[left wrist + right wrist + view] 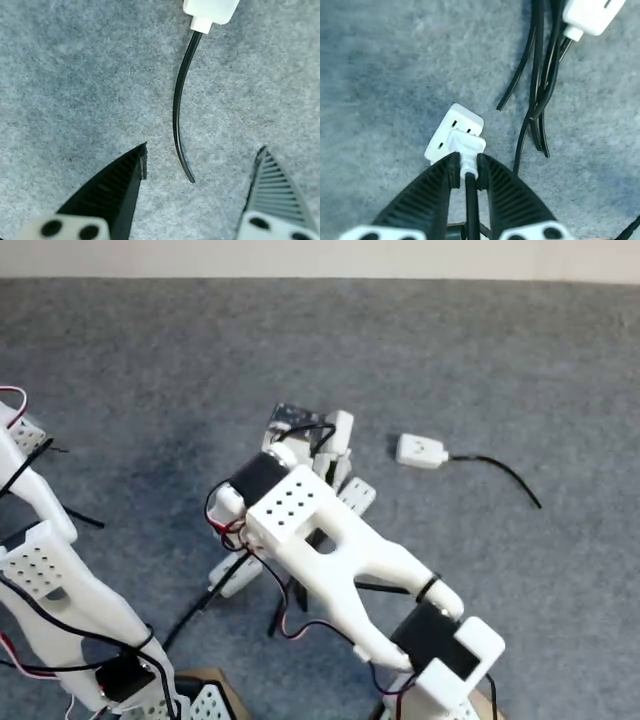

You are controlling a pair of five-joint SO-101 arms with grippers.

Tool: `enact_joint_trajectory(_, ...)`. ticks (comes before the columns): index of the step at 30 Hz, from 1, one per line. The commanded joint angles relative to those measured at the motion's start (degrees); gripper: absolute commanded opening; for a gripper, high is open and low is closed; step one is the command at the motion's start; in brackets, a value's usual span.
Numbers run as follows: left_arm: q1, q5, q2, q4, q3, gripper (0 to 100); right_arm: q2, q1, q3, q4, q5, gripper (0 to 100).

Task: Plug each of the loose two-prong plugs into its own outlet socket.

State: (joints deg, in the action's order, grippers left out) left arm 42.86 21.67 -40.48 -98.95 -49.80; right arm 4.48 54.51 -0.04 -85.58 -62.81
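My right gripper [466,162] is shut on a white two-prong plug [466,141], pinching it at the neck where its black cord leaves. The plug's face rests against a white outlet block [451,131] with slots showing beside it; whether the prongs are seated is hidden. In the high view this arm [330,540] stretches over the middle of the grey mat. My left gripper [202,160] stands open above the mat, with the loose end of a black cord [179,125] between its fingers and that cord's white outlet block beyond them. Another white outlet block lies to the right.
Several black cords [540,90] run past the outlet block, and a second white block [592,15] lies beyond them. The left arm [50,580] stands along the mat's left edge. A white piece [236,576] lies under the right arm.
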Motion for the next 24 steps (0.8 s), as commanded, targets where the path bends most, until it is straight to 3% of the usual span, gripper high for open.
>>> enact_joint_trajectory(1,0.66,0.62,0.48,-0.26,-2.24,34,-0.66,0.66,-2.42,1.01,-0.88,0.5)
enact_joint_trajectory(18,2.15,0.62,0.66,0.97,-2.33,34,-0.57,0.66,-2.15,3.56,-0.79,0.5)
enact_joint_trajectory(24,2.24,0.62,0.66,0.97,-2.33,34,-0.57,4.44,0.40,3.91,-0.79,0.5)
